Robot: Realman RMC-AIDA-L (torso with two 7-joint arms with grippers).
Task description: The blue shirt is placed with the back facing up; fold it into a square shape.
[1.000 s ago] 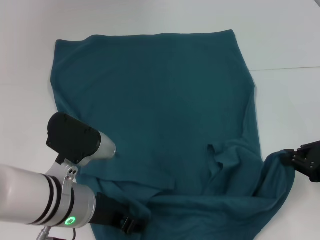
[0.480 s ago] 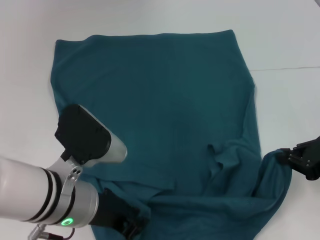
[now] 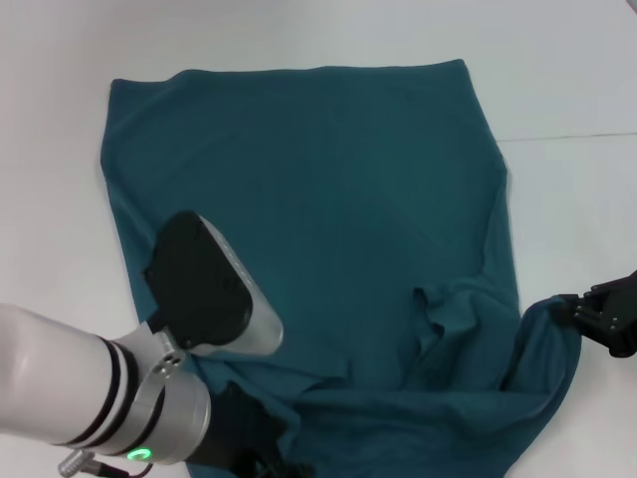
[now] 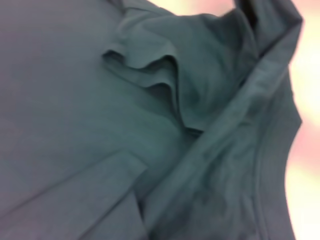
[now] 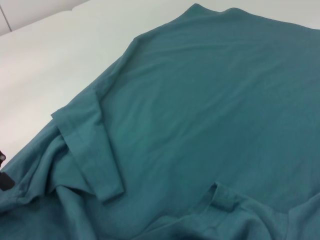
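Observation:
The blue shirt (image 3: 328, 179) lies plain side up on the white table, its far half flat and its near edge bunched into folds. My left gripper (image 3: 261, 456) is at the near-left of the shirt, mostly hidden under my own arm and low over the rumpled fabric. The left wrist view is filled by shirt folds and a hem (image 4: 165, 90). At the shirt's near-right corner my right gripper (image 3: 582, 314) is shut on the fabric, which is drawn up toward it. In the right wrist view the shirt (image 5: 215, 100) stretches away, with a folded sleeve (image 5: 87, 150).
The white table (image 3: 557, 70) surrounds the shirt, with bare surface at the far side, left and right. A thin seam line (image 3: 567, 136) crosses the table at the right. My left arm's bulky wrist (image 3: 209, 299) hangs over the shirt's near-left part.
My left arm's wrist has swung to the right and further over the shirt. The right gripper has stayed nearly still, and the shirt's outline is unchanged.

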